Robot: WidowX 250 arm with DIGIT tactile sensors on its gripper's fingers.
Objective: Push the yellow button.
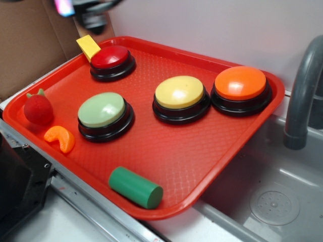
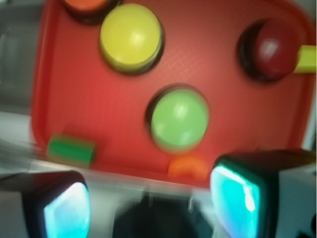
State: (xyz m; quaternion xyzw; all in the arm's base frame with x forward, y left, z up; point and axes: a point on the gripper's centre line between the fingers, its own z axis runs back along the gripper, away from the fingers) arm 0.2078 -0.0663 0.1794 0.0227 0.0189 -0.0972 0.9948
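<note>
The yellow button [image 1: 179,94] has a pale yellow domed cap on a black base and sits mid-tray between the green and orange buttons. The wrist view shows it at the upper left [image 2: 131,36]. My gripper [image 2: 151,203] is open, its two teal-padded fingers [image 2: 235,196] spread wide with nothing between them, held high over the tray's near edge and well away from the yellow button. In the exterior view only a blurred dark part of the gripper [image 1: 93,17] shows at the top left, above the red button.
On the red tray [image 1: 202,151] stand a light green button [image 1: 102,112], a red button [image 1: 111,59] and an orange button [image 1: 240,85]. A yellow wedge [image 1: 88,46], a red strawberry [image 1: 38,108], an orange slice [image 1: 61,138] and a green cylinder [image 1: 135,187] lie there too. A grey faucet [image 1: 303,91] rises over the sink at right.
</note>
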